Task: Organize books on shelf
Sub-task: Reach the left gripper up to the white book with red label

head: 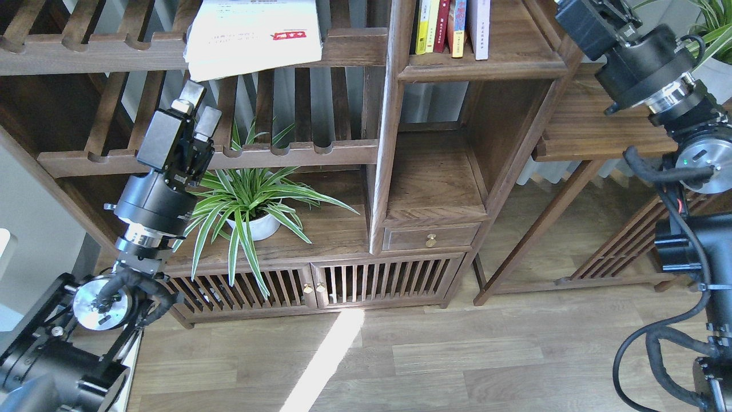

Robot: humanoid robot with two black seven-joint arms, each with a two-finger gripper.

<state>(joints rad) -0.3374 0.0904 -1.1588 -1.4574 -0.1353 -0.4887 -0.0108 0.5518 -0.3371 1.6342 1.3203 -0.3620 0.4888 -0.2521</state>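
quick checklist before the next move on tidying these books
1. Left tool empty: ok, fingers apart with nothing between them.
2. Large white book reachable: ok, it lies flat on the slatted rack just above that tool, overhanging the front rail.
3. Space on the shelf beside the standing books: ok, bare board right of them.
4. Standing books upright: ok.
5. Right tool state: cannot tell, its end leaves the picture at the top.
6. Plant clear of the left arm: not ok, leaves reach its wrist.
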